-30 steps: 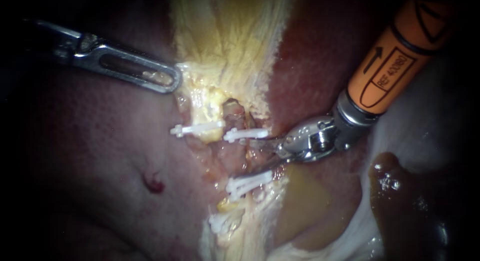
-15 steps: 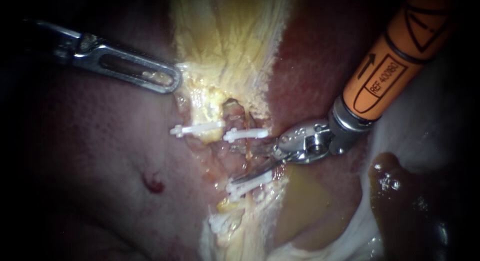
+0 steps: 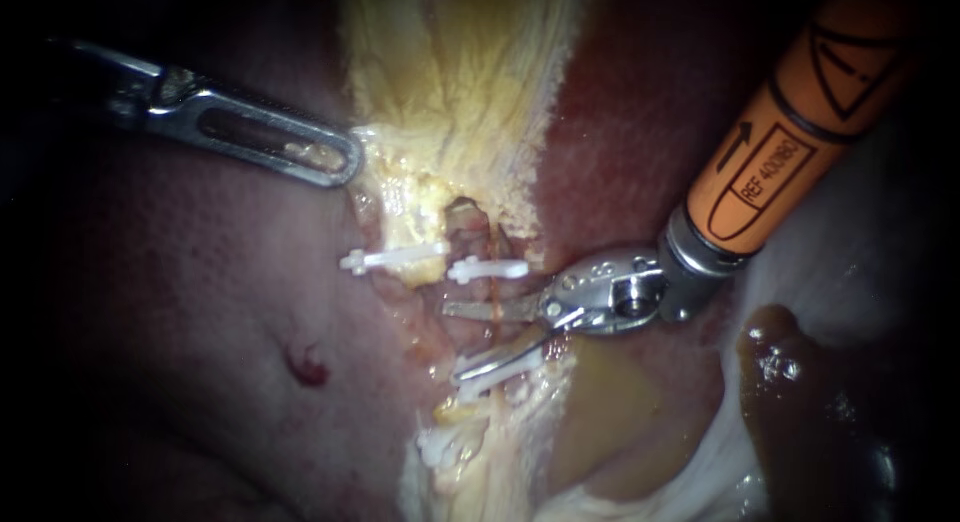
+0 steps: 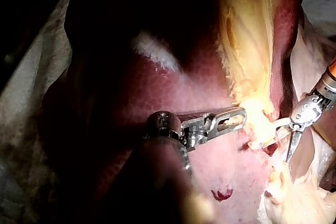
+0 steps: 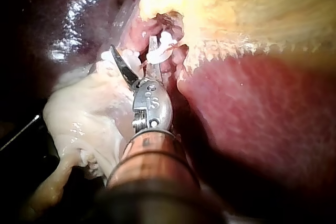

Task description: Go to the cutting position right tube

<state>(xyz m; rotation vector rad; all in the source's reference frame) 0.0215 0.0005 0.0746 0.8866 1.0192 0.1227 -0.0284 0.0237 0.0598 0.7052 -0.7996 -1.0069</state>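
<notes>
The right tube (image 3: 492, 290) runs down pale and thin between two white clips, an upper one (image 3: 490, 270) and a lower one (image 3: 503, 366). My right instrument (image 3: 470, 334), with an orange shaft, has thin blades that are open. The upper blade lies across the tube just under the upper clip, and the lower blade lies along the lower clip. In the right wrist view the open blades (image 5: 139, 59) reach beside a clip (image 5: 160, 51). My left instrument (image 3: 345, 162) is shut on the edge of the yellow gallbladder (image 3: 460, 82). The left wrist view shows that grip (image 4: 237, 117).
Another white clip (image 3: 395, 257) sits on the left tube, and one more (image 3: 440, 444) lies lower down. Dark red liver (image 3: 180, 332) with a small bleeding spot (image 3: 305, 367) fills the left. Brown fluid (image 3: 790, 382) and pale tissue (image 3: 850, 272) lie at the right.
My right instrument has slid left, and its open blades have advanced onto the right tube between the two clips. The left instrument has kept its hold and place.
</notes>
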